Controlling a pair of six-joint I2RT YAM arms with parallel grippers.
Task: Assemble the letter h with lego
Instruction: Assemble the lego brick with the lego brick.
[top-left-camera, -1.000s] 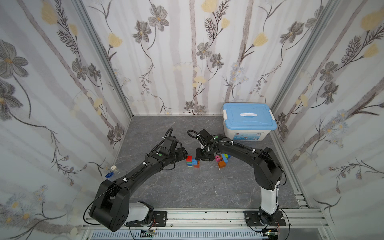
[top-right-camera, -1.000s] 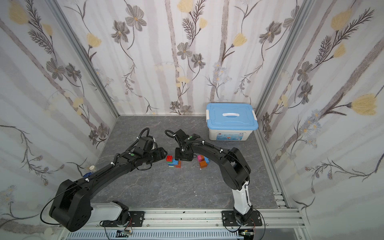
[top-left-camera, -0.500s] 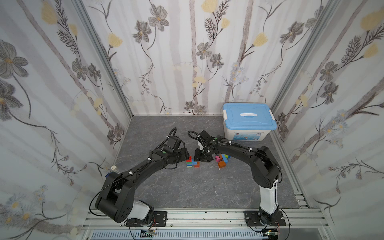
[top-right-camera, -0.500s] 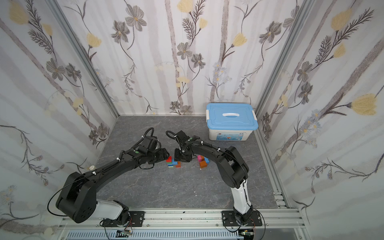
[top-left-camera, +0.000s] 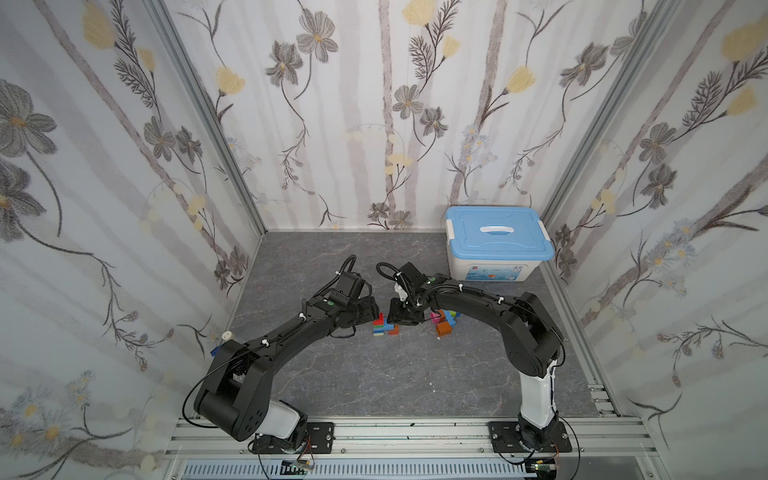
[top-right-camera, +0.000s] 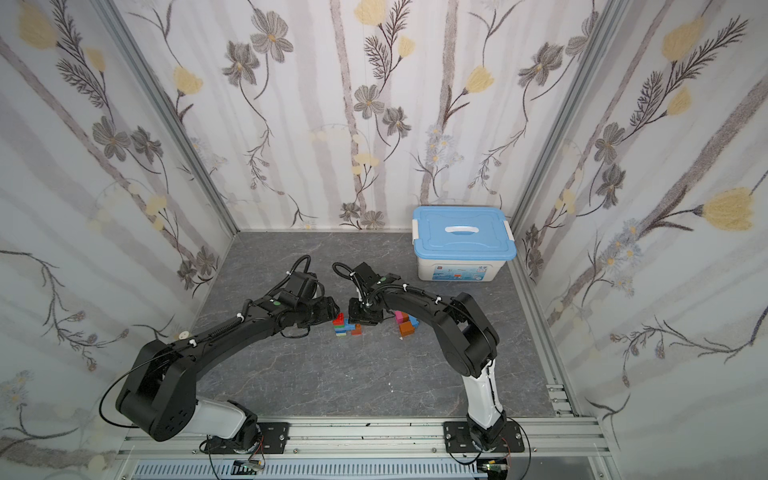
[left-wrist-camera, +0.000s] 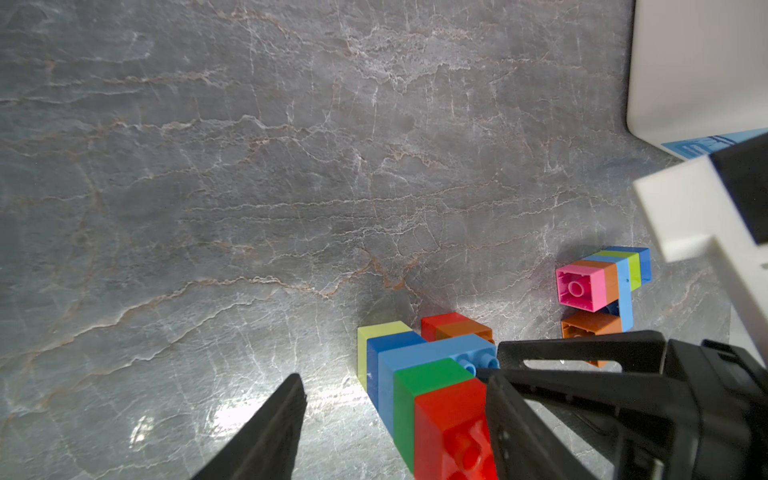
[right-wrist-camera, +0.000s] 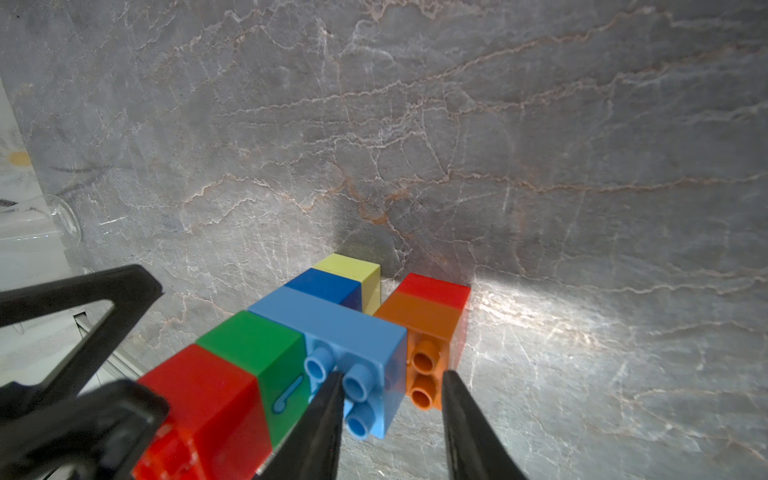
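The lego assembly (top-left-camera: 384, 326) stands upright on the grey table: a red, green, long light-blue, blue and lime stack (right-wrist-camera: 291, 332), with an orange and red pair (right-wrist-camera: 428, 316) under the light-blue brick's end. My left gripper (left-wrist-camera: 395, 415) is open around the stack's red top, the red brick (left-wrist-camera: 449, 419) close against one finger and a wide gap to the other. My right gripper (right-wrist-camera: 390, 399) faces the studs with narrow open jaws: one fingertip is over the light-blue studs, the other by the orange brick's outer side. Both grippers (top-right-camera: 334, 313) (top-right-camera: 363, 318) meet over the assembly.
A second stuck-together lego cluster (top-left-camera: 444, 323) of pink, orange, light-blue, lime and blue lies just right of the assembly, under the right arm. A white storage box with a light-blue lid (top-left-camera: 496, 245) stands at the back right. Papered walls enclose the table on three sides.
My left gripper has moved right, up to the red end of the assembly. My right gripper's jaws have narrowed around the light-blue and orange bricks.
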